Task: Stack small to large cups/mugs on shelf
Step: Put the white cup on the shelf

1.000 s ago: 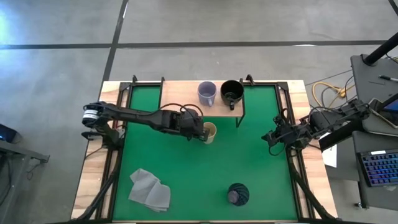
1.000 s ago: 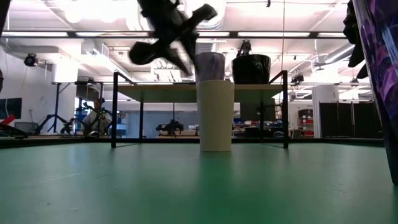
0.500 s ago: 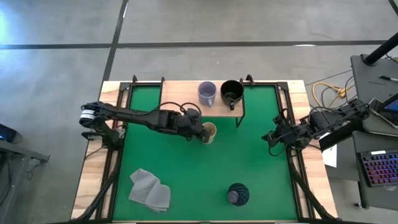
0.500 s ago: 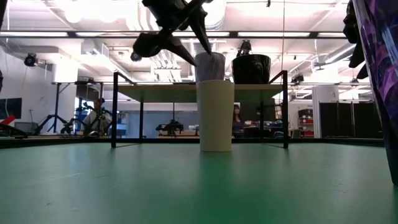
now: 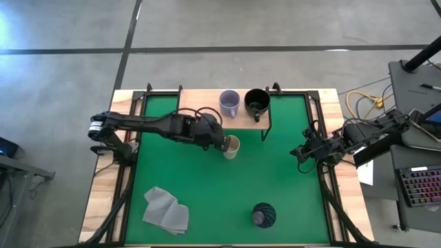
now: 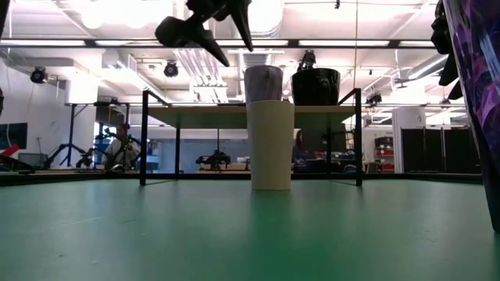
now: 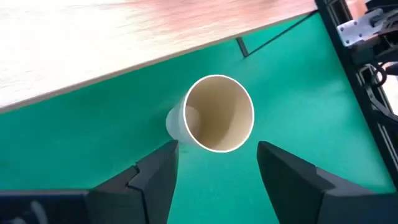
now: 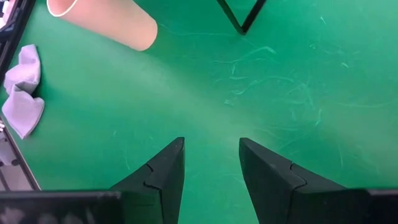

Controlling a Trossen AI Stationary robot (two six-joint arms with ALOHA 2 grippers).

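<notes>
Currently cream cup (image 5: pixel 232 146) stands upright on the green mat (image 5: pixel 207 220), just in front of the shelf (image 5: pixel 200 107), near the shelf's middle. Not on the shelf. Wrist view looks straight down into it (image 7: pixel 217 114); it's empty.

Shelf sits at the table's (image 5: pixel 103 200) far edge, centre. On its right half: lavender-grey mug (image 5: pixel 229 103) and black mug (image 5: pixel 257 102), side by side, close but whether touching I can't tell. Left half of the board is bare.

Dark purple tumbler (image 5: pixel 262 215) stands alone near the table's front edge, right of centre, well apart from the rest.

Left claw (image 5: pixel 222 143) is above the cream cup, beside its rim. Fingers (image 7: pixel 155 177) spread apart, nothing held, cup showing between them from above. Low view has the claw (image 6: pixel 205 23) up in the air, higher than the cup's rim (image 6: pixel 270 102), not touching it.

Right claw (image 5: pixel 300 153) waits at the table's right edge, fingers (image 8: pixel 165 171) apart, empty, over bare mat.

Grey cloth (image 5: pixel 166 209) lies crumpled near the front-left corner.
</notes>
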